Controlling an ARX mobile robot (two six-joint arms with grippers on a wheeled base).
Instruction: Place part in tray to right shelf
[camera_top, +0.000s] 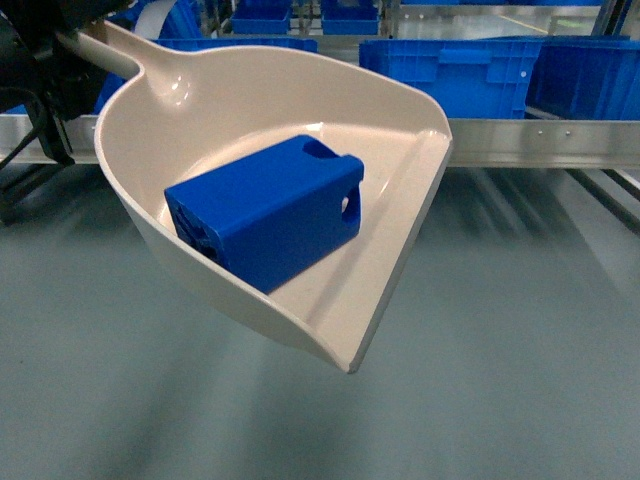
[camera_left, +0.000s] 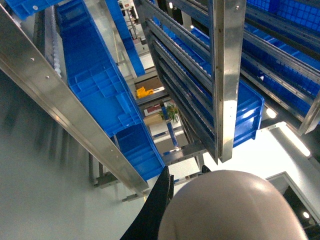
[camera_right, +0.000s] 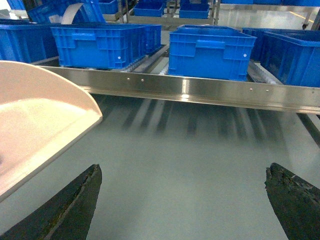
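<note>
Bright blue hollow plastic block (camera_top: 268, 208) lies on its side inside the beige dustpan-shaped plastic tray (camera_top: 400, 250), held above grey floor (camera_top: 520, 350). Left gripper (camera_top: 45, 65) at tray handle, far left; it is holding the tray. Right gripper (camera_right: 182, 200) spread wide, grasping nothing. Stainless-steel shelf rail (camera_right: 200, 92) with blue ribbed crates (camera_right: 210, 50) lies beyond.

head: down, close on tray (camera_top: 400, 180) | wrists: facing right shelf (camera_right: 200, 92)
</note>
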